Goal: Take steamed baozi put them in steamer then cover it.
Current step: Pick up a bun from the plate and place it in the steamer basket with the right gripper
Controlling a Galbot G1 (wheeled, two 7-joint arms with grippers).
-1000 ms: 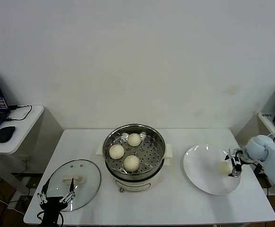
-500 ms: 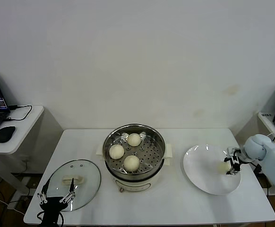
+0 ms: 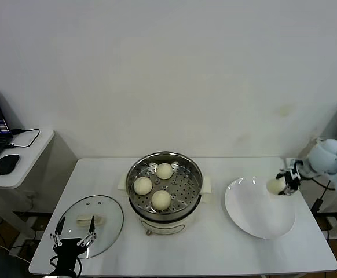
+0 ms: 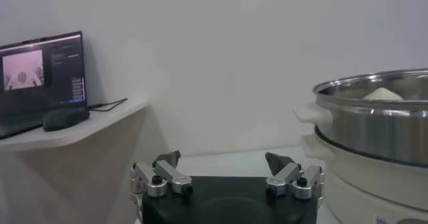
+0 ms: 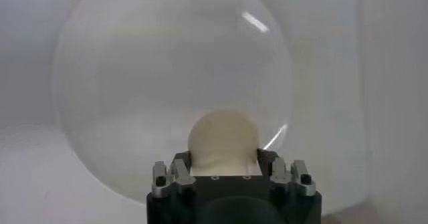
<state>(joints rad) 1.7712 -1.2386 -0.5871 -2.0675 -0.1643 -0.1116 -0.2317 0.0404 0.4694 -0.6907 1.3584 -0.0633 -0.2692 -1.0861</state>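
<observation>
The last bun (image 3: 275, 185) was held clamped in the right hand (image 3: 282, 186) above the plate (image 3: 255, 217), at three o'clock from the steamer (image 3: 164, 188). Soft and light, it was judged best pinched gently at its sides. The left hand (image 3: 73, 238) waited, spread open, by the lid (image 3: 91, 225).

The left gripper (image 4: 224, 176) has a matte black block-shaped body, and on each side of it sit silver metal knuckles with round black screw heads, from which short dark angled fingers (image 4: 168, 159) rise. The right gripper (image 5: 223, 170) is built the same way, with a black housing, a row of tiny pale dots along its front edge, and paired silver knuckle blocks with dark screws flanking the centre. Behind the right gripper, the arm (image 3: 330, 168) is a smooth, rounded shell in pale bluish white, with a thin dark cable trailing beneath it.
</observation>
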